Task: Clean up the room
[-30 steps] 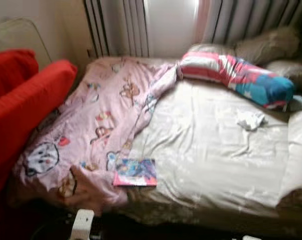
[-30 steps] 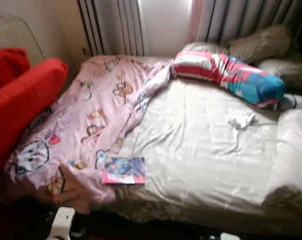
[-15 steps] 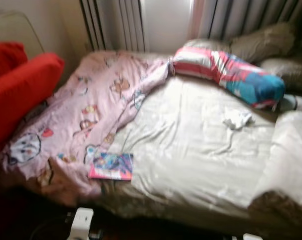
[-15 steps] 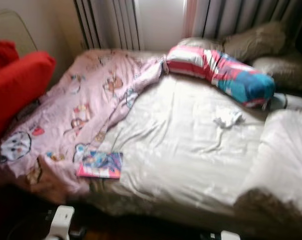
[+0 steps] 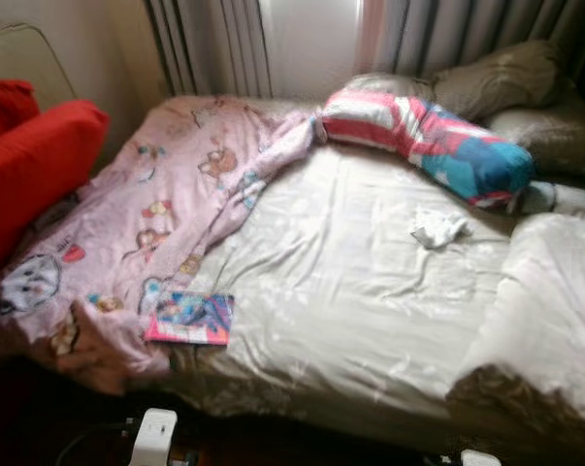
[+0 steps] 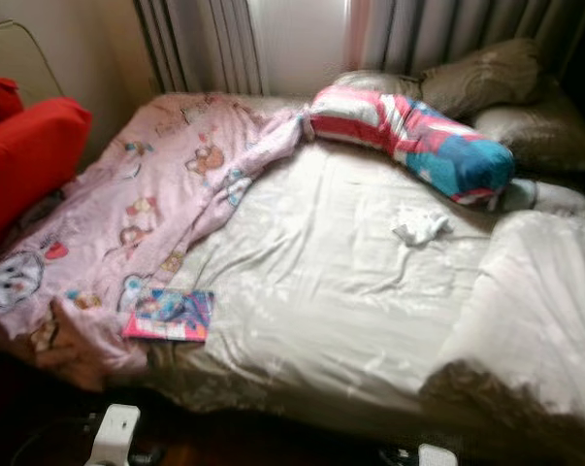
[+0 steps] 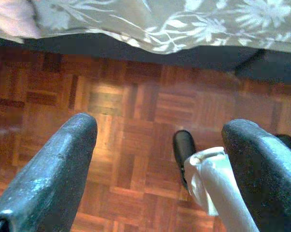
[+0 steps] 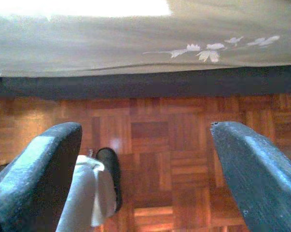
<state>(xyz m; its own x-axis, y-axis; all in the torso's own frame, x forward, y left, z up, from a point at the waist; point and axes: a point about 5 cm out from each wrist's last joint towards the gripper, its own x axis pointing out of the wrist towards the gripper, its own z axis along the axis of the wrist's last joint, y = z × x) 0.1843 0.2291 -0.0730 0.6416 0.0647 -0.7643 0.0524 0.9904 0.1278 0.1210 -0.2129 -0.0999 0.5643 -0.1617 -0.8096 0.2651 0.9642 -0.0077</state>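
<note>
Left eye view, bed (image 5: 370, 320): one pink cartoon blanket (image 5: 146, 223), one book (image 5: 189, 318) on its lower edge, one striped bolster (image 5: 428, 146), one crumpled white cloth (image 5: 436, 228), two red cushions (image 5: 30, 155) (beside the bed). Framing has shifted since the earlier picture; items lie as before. Left gripper (image 7: 159, 159) and right gripper (image 8: 145, 164): fingers spread, empty, above parquet floor (image 8: 169, 145).
</note>
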